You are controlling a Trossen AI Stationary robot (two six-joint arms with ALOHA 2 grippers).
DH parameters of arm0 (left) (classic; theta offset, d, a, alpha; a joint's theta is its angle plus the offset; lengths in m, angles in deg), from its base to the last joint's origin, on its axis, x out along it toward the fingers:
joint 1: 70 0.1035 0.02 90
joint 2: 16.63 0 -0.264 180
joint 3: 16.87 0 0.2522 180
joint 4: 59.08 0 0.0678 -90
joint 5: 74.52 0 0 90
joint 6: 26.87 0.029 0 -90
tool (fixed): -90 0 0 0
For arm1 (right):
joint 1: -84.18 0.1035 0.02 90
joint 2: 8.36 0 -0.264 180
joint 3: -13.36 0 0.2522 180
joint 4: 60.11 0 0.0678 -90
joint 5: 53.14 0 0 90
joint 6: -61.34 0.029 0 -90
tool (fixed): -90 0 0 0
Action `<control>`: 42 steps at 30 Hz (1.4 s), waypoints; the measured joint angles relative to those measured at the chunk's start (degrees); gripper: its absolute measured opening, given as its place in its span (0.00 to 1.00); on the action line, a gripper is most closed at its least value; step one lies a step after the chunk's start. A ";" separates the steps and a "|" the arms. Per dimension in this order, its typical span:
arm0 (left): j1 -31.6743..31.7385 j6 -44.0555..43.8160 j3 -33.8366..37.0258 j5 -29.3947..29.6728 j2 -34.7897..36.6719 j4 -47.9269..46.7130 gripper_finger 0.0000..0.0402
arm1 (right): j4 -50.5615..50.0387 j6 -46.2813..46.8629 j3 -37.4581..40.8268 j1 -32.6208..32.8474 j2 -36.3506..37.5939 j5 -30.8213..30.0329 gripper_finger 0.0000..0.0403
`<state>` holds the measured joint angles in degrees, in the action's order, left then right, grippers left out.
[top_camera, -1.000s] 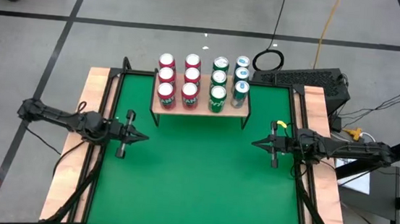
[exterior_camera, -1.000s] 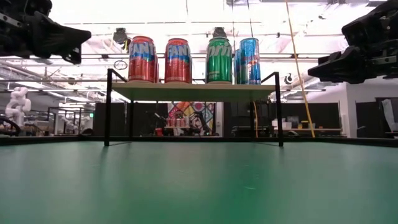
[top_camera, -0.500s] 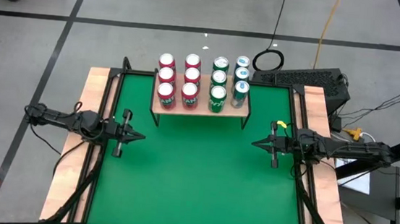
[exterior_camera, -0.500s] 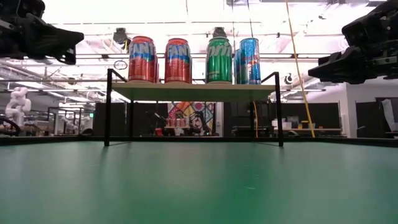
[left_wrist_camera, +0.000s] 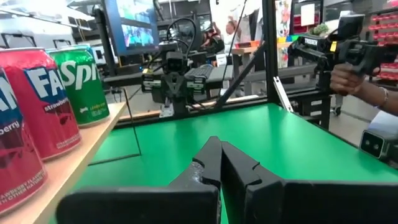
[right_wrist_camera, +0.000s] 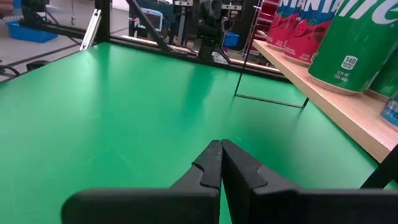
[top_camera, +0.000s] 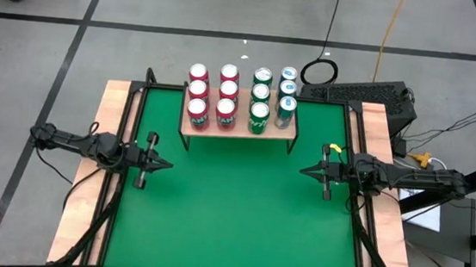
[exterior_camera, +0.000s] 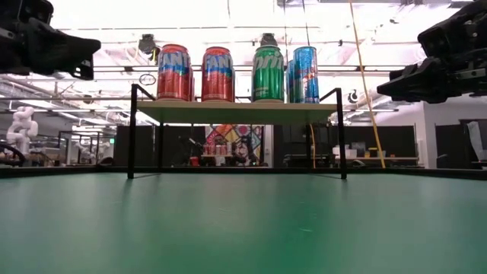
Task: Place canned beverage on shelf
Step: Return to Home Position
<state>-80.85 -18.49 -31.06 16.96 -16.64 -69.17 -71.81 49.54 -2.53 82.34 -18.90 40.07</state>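
The shelf (top_camera: 238, 134), a light-wood board on thin black legs, stands at the middle of the green table's far side. On it stand several canned beverages in rows: red ones (top_camera: 198, 91), green ones (top_camera: 261, 92) and blue ones (top_camera: 287, 90). In the low view the front cans stand upright on the board (exterior_camera: 236, 111). My left gripper (top_camera: 169, 165) hovers at the table's left edge, shut and holding nothing, pointing level toward the right. My right gripper (top_camera: 301, 170) hovers at the right edge, shut and holding nothing, pointing left. Both stay nearer than the shelf and clear of it.
The green mat (top_camera: 230, 219) lies open between the grippers and toward the near edge. Wooden borders (top_camera: 87, 181) and black frame rails run along both sides. A dark keyboard-like device (top_camera: 358, 94) sits beyond the far right corner. A person's hand (left_wrist_camera: 348, 78) shows past the table in the left wrist view.
My left gripper has drawn back a little toward the table's left edge, staying level and shut. The cans and the shelf have not moved.
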 joint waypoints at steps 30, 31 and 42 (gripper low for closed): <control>0.02 -0.94 0.07 5.53 0.00 -1.47 0.01 | -4.02 1.84 0.04 -4.86 10.48 -2.94 0.00; 0.02 -0.98 0.09 5.50 0.00 -1.48 0.01 | -4.01 1.97 0.04 -4.86 10.47 -2.94 0.00; 0.02 -1.06 0.11 5.38 0.00 -1.63 0.01 | -4.03 3.55 0.04 -3.28 10.42 -1.77 0.00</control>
<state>-80.83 -19.55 -30.95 22.34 -16.64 -70.80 -75.85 53.09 -2.48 79.06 -8.48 38.31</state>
